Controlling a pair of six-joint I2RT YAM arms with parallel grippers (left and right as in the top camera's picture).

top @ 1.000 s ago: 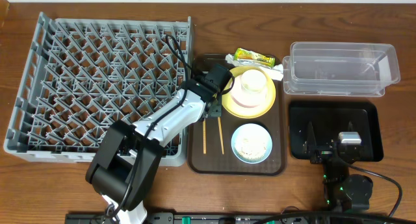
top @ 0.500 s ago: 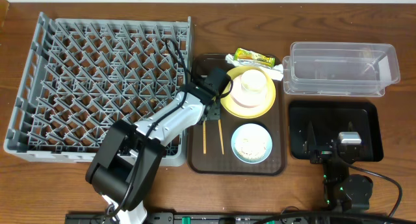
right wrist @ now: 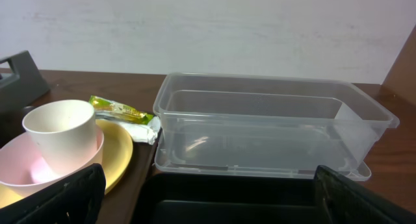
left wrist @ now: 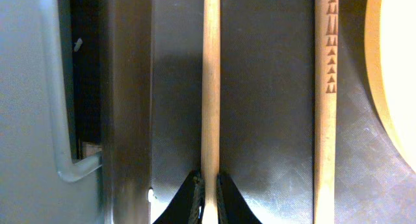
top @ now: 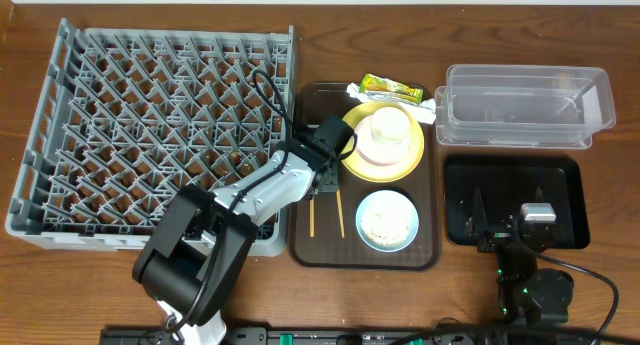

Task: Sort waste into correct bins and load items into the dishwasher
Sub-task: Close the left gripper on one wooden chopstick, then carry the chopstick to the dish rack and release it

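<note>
- Two wooden sticks lying flat and parallel along the left strip of the brown serving tray [top: 310, 103]: the rack-side chopstick [left wrist: 210, 87] and the plate-side chopstick [left wrist: 325, 120].
- Clamped shut on the rack-side chopstick: the left gripper [left wrist: 209, 197], one fingertip on each side, with the stick flat on the tray floor. Guessing a straight-down pinch, since that's the simplest way to grab something that thin.
- Looks like the loading step: lift, then over to the grey dish rack [top: 150, 135] sitting just left of the tray.
- Parked wide open and holding nothing: the right gripper [right wrist: 208, 185], over the black tray [top: 465, 180] to the right of the serving tray. Probably just out of the way for now.
- Stacked on the tray's back half: yellow plate [top: 390, 173], pink bowl [top: 375, 153] on top, white cup [top: 390, 125] standing inside the bowl.
- Toward the tray's front right: light blue bowl [top: 361, 223] with rice [top: 388, 221] in it. Needs emptying before racking, I'd say.
- Tucked at the tray's back edge: yellow-green snack wrapper [top: 390, 86], with white packaging [top: 428, 107] at the back right corner. Clear tub [top: 527, 73] just right of that corner.
- Writing: some print on the wrapper, way too small to read. Carved little triangles on the plate-side chopstick, no letters. No brand spotted anywhere else.
</note>
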